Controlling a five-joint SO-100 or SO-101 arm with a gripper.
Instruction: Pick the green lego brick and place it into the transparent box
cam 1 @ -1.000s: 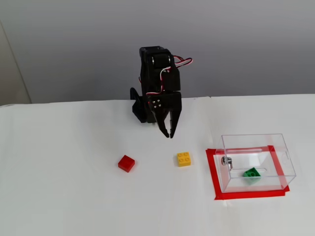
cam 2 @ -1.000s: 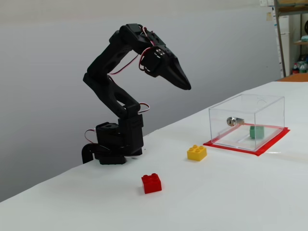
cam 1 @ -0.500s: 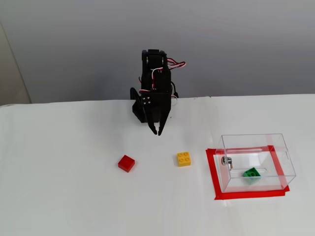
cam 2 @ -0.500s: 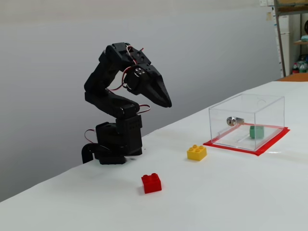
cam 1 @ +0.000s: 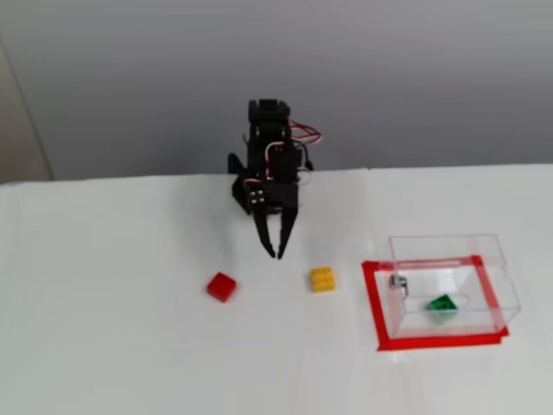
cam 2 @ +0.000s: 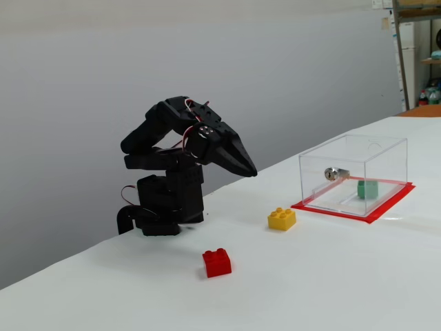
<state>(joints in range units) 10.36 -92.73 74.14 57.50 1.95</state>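
While inside the transparent box, green lego brick well apart from nearly closed, empty gripper

Three bricks: one green lego brick; one red brick; one yellow brick; one transparent box.

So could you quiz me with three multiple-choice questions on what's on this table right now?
1. Where is the green lego brick?
A. beside the red brick
B. inside the transparent box
C. in the gripper

2. How many bricks lie on the open table, outside the box?
A. two
B. three
C. none

3. What is the gripper holding?
A. the yellow brick
B. the red brick
C. nothing

Answers: 1 B, green shows through the clear walls. 2 A, the red brick and the yellow brick. 3 C, nothing sits between its fingertips.
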